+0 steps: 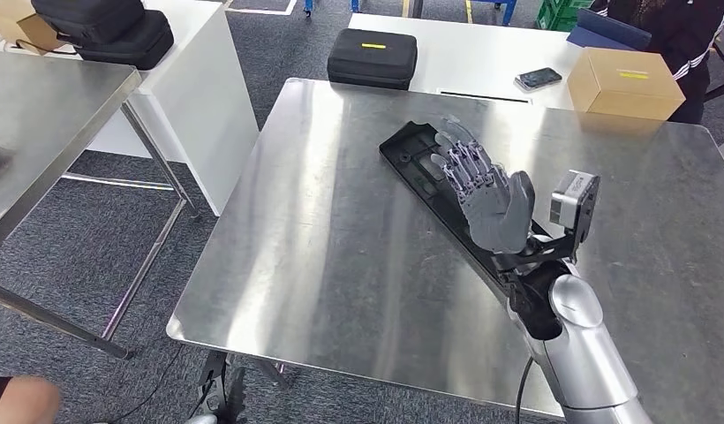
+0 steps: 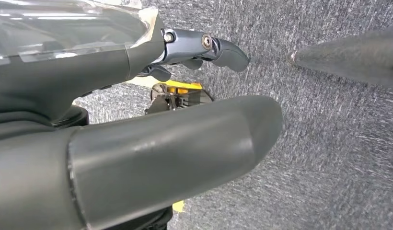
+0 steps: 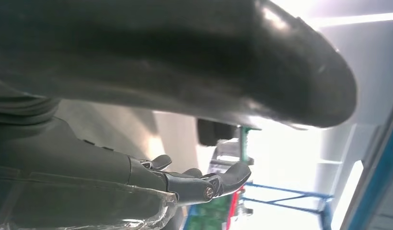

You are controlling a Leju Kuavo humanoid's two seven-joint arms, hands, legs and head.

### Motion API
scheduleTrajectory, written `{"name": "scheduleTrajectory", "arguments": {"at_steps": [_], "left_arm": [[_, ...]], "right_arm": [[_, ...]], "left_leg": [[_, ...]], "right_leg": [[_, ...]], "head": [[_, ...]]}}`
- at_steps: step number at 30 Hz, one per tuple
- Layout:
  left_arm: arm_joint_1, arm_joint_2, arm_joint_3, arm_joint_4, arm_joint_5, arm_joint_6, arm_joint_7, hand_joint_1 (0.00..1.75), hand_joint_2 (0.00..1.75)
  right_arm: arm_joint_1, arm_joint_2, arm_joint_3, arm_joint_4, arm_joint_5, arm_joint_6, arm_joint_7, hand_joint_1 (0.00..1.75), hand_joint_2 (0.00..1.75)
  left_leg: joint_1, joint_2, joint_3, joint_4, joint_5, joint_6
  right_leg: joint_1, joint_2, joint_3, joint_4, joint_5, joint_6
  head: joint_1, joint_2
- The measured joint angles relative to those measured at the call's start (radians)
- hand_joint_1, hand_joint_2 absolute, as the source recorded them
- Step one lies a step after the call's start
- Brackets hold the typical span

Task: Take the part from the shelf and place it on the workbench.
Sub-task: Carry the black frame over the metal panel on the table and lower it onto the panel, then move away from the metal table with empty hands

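Placing step: long black plastic part (image 1: 426, 172) lying on steel bench (image 1: 323, 247) beneath right robot hand (image 1: 484, 196), fingers spread, gripping nothing; next, lift clear.

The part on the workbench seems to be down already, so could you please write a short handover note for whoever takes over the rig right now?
Right hand: open, fingers spread, holding nothing, over the part.
Left hand: hanging over grey carpet, holding nothing, fingers apart.
Part: long black piece lying flat on the steel workbench, running diagonally under the right hand.
Done: part looks placed on the workbench.
Left: draw the right arm clear; whether the hand touches the part cannot be told.
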Motion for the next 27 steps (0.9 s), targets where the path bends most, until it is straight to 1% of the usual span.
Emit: {"name": "scheduleTrajectory", "arguments": {"at_steps": [1,2,3,4,5,6,7,8,9,10,11,12,13,14,15,16,17,18,19,20,21,22,23,24,25,26,27], "left_arm": [[0.000,0.001,0.000,-0.001,0.002,0.000,0.000,0.00,0.00],[0.001,0.001,0.000,-0.003,0.002,0.000,0.000,0.00,0.00],[0.002,0.001,0.000,-0.003,0.003,0.000,-0.001,0.00,0.00],[0.004,0.002,0.001,-0.003,0.003,0.000,-0.001,0.00,0.00],[0.008,0.002,0.001,-0.003,0.003,0.001,-0.002,0.00,0.00],[0.011,0.002,0.001,-0.003,0.003,0.003,-0.004,0.00,0.00],[0.014,0.002,0.001,-0.003,0.003,0.004,-0.005,0.00,0.00],[0.016,0.002,0.001,-0.004,0.003,0.006,-0.006,0.00,0.00],[0.016,0.002,0.001,-0.005,0.003,0.008,-0.007,0.00,0.00],[0.016,0.002,0.001,-0.007,0.003,0.009,-0.008,0.00,0.00],[0.016,0.003,0.001,-0.009,0.003,0.010,-0.010,0.00,0.00],[0.016,0.004,0.002,-0.011,0.003,0.012,-0.012,0.00,0.00],[0.017,0.004,0.002,-0.013,0.003,0.013,-0.013,0.00,0.00],[0.018,0.004,0.002,-0.013,0.003,0.014,-0.013,0.00,0.00],[0.019,0.005,0.002,-0.013,0.003,0.015,-0.013,0.00,0.00],[0.020,0.006,0.002,-0.013,0.002,0.016,-0.013,0.00,0.00],[0.021,0.007,0.002,-0.014,0.002,0.017,-0.013,0.00,0.00],[0.021,0.008,0.002,-0.014,0.002,0.017,-0.013,0.00,0.00],[0.022,0.008,0.002,-0.014,0.001,0.017,-0.013,0.00,0.00],[0.023,0.008,0.002,-0.014,0.001,0.017,-0.013,0.00,0.00],[0.024,0.008,0.003,-0.014,0.001,0.017,-0.013,0.00,0.00],[0.026,0.008,0.003,-0.014,0.000,0.018,-0.013,0.00,0.00],[0.027,0.008,0.003,-0.015,0.000,0.018,-0.014,0.00,0.00],[0.027,0.008,0.004,-0.017,0.000,0.019,-0.014,0.00,0.00],[0.027,0.009,0.004,-0.019,-0.001,0.020,-0.015,0.00,0.00],[0.026,0.009,0.006,-0.023,-0.002,0.020,-0.016,0.00,0.00],[0.026,0.010,0.007,-0.026,-0.003,0.021,-0.017,0.00,0.00]], "right_arm": [[0.017,-0.003,0.001,-0.025,0.005,-0.001,-0.007,0.00,0.00],[0.033,-0.005,0.003,-0.047,0.012,-0.003,-0.014,0.00,0.00],[0.051,-0.008,0.004,-0.068,0.020,-0.006,-0.019,0.00,0.00],[0.069,-0.009,0.005,-0.084,0.025,-0.009,-0.023,0.00,0.00],[0.087,-0.011,0.006,-0.097,0.029,-0.012,-0.026,0.00,0.00],[0.102,-0.012,0.005,-0.106,0.031,-0.013,-0.027,0.00,0.00],[0.113,-0.013,0.005,-0.113,0.033,-0.014,-0.028,0.00,0.00],[0.120,-0.014,0.004,-0.120,0.035,-0.014,-0.027,0.00,0.00],[0.125,-0.014,0.003,-0.126,0.037,-0.013,-0.027,0.00,0.00],[0.128,-0.013,0.001,-0.131,0.040,-0.011,-0.026,0.00,0.00],[0.132,-0.013,0.000,-0.137,0.044,-0.008,-0.025,0.00,0.00],[0.136,-0.012,-0.002,-0.142,0.047,-0.005,-0.023,0.00,0.00],[0.141,-0.012,-0.003,-0.147,0.051,-0.002,-0.022,0.00,0.00],[0.146,-0.011,-0.004,-0.151,0.054,0.001,-0.020,0.00,0.00],[0.149,-0.010,-0.005,-0.154,0.057,0.003,-0.019,0.00,0.00],[0.152,-0.009,-0.006,-0.157,0.060,0.004,-0.018,0.00,0.00],[0.155,-0.007,-0.009,-0.160,0.063,0.004,-0.016,0.00,0.00],[0.157,-0.005,-0.011,-0.163,0.065,0.004,-0.015,0.00,0.00],[0.162,-0.003,-0.014,-0.166,0.068,0.005,-0.013,0.00,0.00],[0.168,-0.001,-0.018,-0.168,0.071,0.005,-0.012,0.00,0.00],[0.174,0.000,-0.021,-0.169,0.074,0.005,-0.011,0.00,0.00],[0.181,0.001,-0.023,-0.172,0.077,0.005,-0.010,0.00,0.00],[0.186,0.002,-0.025,-0.174,0.079,0.005,-0.010,0.00,0.00],[0.190,0.003,-0.027,-0.177,0.080,0.005,-0.010,0.00,0.00],[0.194,0.004,-0.030,-0.180,0.080,0.005,-0.010,0.00,0.00],[0.197,0.004,-0.034,-0.183,0.080,0.004,-0.010,0.00,0.00],[0.200,0.005,-0.038,-0.186,0.080,0.004,-0.010,0.00,0.00]], "left_leg": [[0.004,0.002,0.003,-0.008,0.005,0.004],[0.007,0.005,0.006,-0.014,0.010,0.007],[0.009,0.007,0.005,-0.017,0.013,0.009],[0.009,0.008,0.003,-0.017,0.014,0.010],[0.010,0.010,0.001,-0.017,0.015,0.009],[0.010,0.011,-0.001,-0.017,0.017,0.007],[0.012,0.012,-0.003,-0.016,0.019,0.004],[0.014,0.013,-0.005,-0.014,0.020,0.000],[0.016,0.013,-0.008,-0.010,0.022,-0.005],[0.017,0.012,-0.013,-0.006,0.023,-0.011],[0.017,0.011,-0.017,-0.001,0.025,-0.018],[0.014,0.009,-0.021,0.004,0.027,-0.025],[0.013,0.007,-0.025,0.005,0.031,-0.031],[0.013,0.005,-0.028,0.008,0.033,-0.036],[0.015,0.006,-0.033,0.012,0.028,-0.040],[0.018,0.008,-0.042,0.028,0.009,-0.043],[0.020,0.010,-0.057,0.064,-0.026,-0.046],[0.021,0.012,-0.076,0.116,-0.069,-0.049],[0.021,0.013,-0.100,0.184,-0.114,-0.051],[0.021,0.013,-0.119,0.249,-0.147,-0.052],[0.021,0.013,-0.124,0.288,-0.159,-0.051],[0.021,0.013,-0.114,0.298,-0.154,-0.048],[0.020,0.013,-0.083,0.267,-0.133,-0.043],[0.019,0.013,-0.034,0.206,-0.108,-0.035],[0.017,0.013,0.019,0.132,-0.096,-0.029],[0.015,0.012,0.062,0.070,-0.090,-0.024],[0.011,0.012,0.089,0.028,-0.090,-0.021]], "right_leg": [[0.001,0.000,-0.008,0.019,-0.016,-0.001],[0.002,-0.001,-0.024,0.058,-0.041,-0.004],[0.001,-0.001,-0.049,0.120,-0.074,-0.009],[0.001,-0.001,-0.078,0.192,-0.106,-0.011],[-0.001,-0.001,-0.100,0.252,-0.128,-0.010],[-0.003,-0.001,-0.107,0.280,-0.135,-0.004],[-0.006,-0.002,-0.095,0.267,-0.126,0.006],[-0.010,-0.003,-0.060,0.211,-0.104,0.019],[-0.015,-0.005,-0.015,0.132,-0.082,0.031],[-0.015,-0.003,0.024,0.068,-0.062,0.037],[-0.014,0.000,0.050,0.024,-0.048,0.038],[-0.012,0.004,0.059,0.007,-0.044,0.033],[-0.008,0.008,0.055,0.013,-0.042,0.025],[-0.011,0.009,0.050,0.014,-0.040,0.017],[-0.014,0.008,0.045,0.015,-0.037,0.009],[-0.017,0.007,0.039,0.015,-0.032,-0.001],[-0.018,0.006,0.031,0.015,-0.025,-0.013],[-0.016,0.005,0.022,0.015,-0.018,-0.024],[-0.013,0.003,0.012,0.015,-0.011,-0.034],[-0.009,0.001,0.002,0.015,-0.004,-0.040],[-0.005,0.000,-0.008,0.016,0.003,-0.044],[-0.002,0.000,-0.018,0.016,0.011,-0.045],[0.001,0.000,-0.027,0.016,0.018,-0.044],[0.003,0.000,-0.034,0.016,0.025,-0.043],[0.006,0.000,-0.039,0.017,0.032,-0.039],[0.008,0.000,-0.042,0.016,0.038,-0.034],[0.009,-0.001,-0.044,0.016,0.044,-0.028]], "head": [[0.001,0.000],[0.003,0.000],[0.004,0.000],[0.005,0.000],[0.006,0.000],[0.006,0.000],[0.006,0.000],[0.006,0.000],[0.006,0.000],[0.007,0.000],[0.007,0.000],[0.008,0.000],[0.006,0.000],[0.004,0.000],[0.001,0.000],[-0.002,0.000],[-0.005,0.000],[-0.008,0.000],[-0.009,0.000],[-0.011,0.000],[-0.011,0.000],[-0.011,0.000],[-0.012,0.000],[-0.012,0.000],[-0.012,0.000],[-0.011,0.000],[-0.010,0.000]]}}
